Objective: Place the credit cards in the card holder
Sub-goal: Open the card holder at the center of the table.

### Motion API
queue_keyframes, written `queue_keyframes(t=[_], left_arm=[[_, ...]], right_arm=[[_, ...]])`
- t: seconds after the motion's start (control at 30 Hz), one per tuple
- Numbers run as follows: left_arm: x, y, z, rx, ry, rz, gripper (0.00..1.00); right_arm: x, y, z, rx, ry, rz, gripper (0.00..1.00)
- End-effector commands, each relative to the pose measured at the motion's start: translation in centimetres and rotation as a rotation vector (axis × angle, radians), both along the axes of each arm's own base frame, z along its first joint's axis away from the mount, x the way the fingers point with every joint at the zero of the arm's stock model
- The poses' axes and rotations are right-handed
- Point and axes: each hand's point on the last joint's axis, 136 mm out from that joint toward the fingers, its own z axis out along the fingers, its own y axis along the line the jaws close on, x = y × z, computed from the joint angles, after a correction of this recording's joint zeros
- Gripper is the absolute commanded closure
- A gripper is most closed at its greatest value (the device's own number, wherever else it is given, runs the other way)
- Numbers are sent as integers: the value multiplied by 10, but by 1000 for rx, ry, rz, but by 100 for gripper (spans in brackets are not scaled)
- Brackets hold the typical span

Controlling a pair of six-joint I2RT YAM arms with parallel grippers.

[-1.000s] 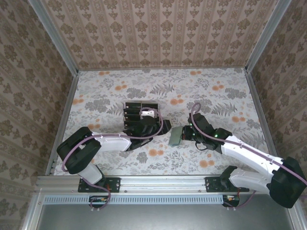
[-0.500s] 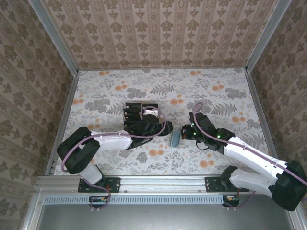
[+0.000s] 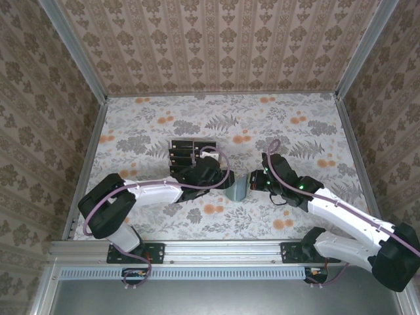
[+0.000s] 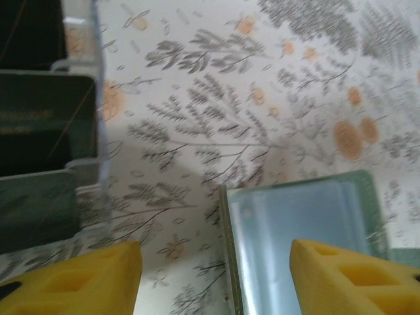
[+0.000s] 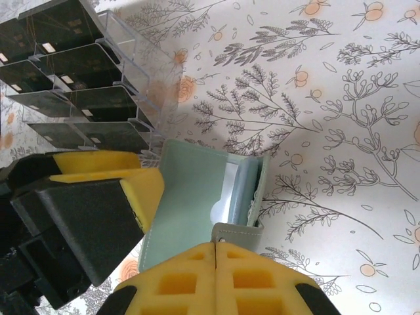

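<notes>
The card holder (image 5: 197, 210), a pale sage-green wallet, is held up partly open above the floral table (image 3: 295, 125). My right gripper (image 5: 215, 244) is shut on its small snap tab. In the top view the card holder (image 3: 237, 187) sits between my left gripper (image 3: 222, 178) and my right gripper (image 3: 257, 182). My left gripper (image 4: 216, 279) is open, and the edge of the card holder (image 4: 302, 216) stands between its yellow fingers (image 4: 72, 282). One left finger rests against the open flap. Several black credit cards (image 5: 79, 65) stand in a clear tray (image 3: 187, 154).
The clear tray's wall (image 4: 98, 98) is just left of my left gripper, with credit cards (image 4: 46, 125) behind it. Patterned walls enclose the table on three sides. Bare table lies to the right of the card holder and toward the back.
The card holder has opened wider. My left gripper has shifted only slightly, and its jaws have narrowed a little. The right gripper has stayed shut.
</notes>
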Motion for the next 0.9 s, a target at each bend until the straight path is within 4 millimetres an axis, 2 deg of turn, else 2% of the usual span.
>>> queue_keyframes(t=[0.0,0.2,0.47,0.7,0.77,0.87], left_arm=[[-6,13,-19,125,16,-17,42],[-11,20,-32,174,29,-32,51],[-23,18,-50,217,67,-73,57],[-31,15,-52,215,70,-87,55],[-29,16,-47,211,60,-81,51],[-24,17,-32,191,39,-67,40]], right_arm=[[-5,-10,-13,-27,18,-1,100],[-9,-23,-38,-41,65,-26,100],[-16,-47,-63,-68,122,-85,100],[-16,-59,-71,-73,158,-119,100],[-15,-58,-68,-66,157,-114,88],[-13,-55,-57,-56,149,-104,59]])
